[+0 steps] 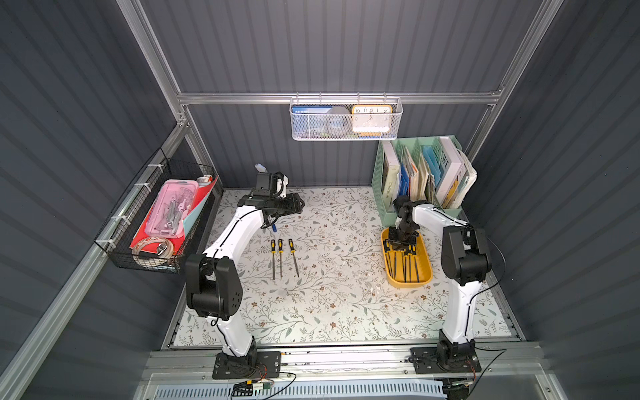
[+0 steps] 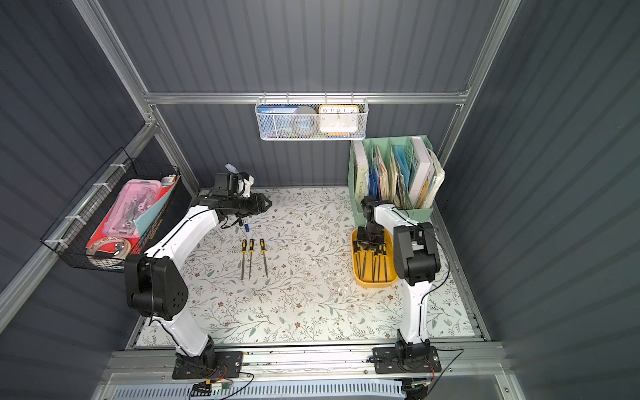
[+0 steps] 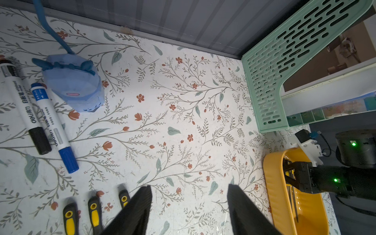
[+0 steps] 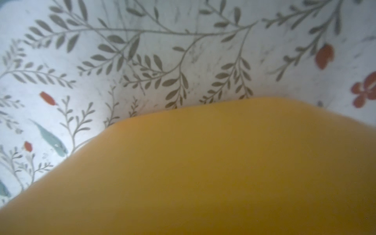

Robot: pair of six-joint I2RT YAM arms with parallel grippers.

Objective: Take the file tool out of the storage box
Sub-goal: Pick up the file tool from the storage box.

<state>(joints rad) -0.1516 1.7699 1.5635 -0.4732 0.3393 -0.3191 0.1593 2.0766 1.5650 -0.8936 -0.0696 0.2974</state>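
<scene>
File tools (image 1: pixel 404 265) lie in the storage box (image 1: pixel 412 283), directly beneath the right pincer (image 1: pixel 401 244). There are several side by side, long axes parallel to the box's length. Handles are at the end under the pincer, and the thin shafts run away from it toward the right arm's base.

Right pincer is down inside the box at the handle end, clenched. Cannot tell which handle it has, or whether any sits between the jaws. The pincer body hides that in both top views, and the right wrist view gives only blurred box wall (image 4: pixel 203 173) and desk.

Right arm is plainly nearer. Left pincer (image 3: pixel 189 187) is well apart from the box, across bare desk (image 1: pixel 346 304), released, with nothing between its ribbed black fingers (image 3: pixel 134 211).

Judgement: the coming move is a straight lift away from the box floor. The shafts are long, so the tips may drag on neighbouring shafts or the rim if the pincer tilts.

Materials:
- **Box:** mustard-yellow plastic, shallow, oblong, rounded corners, smooth matte wall.
- **File tools:** black-and-yellow moulded handles, slim dark metal shafts tapering to points.
- **Loose files (image 1: pixel 281 258):** three lie parallel on the desk near the left pincer, handles toward it.
- **Desk:** flat, covered in a floral print, looks smooth.
</scene>
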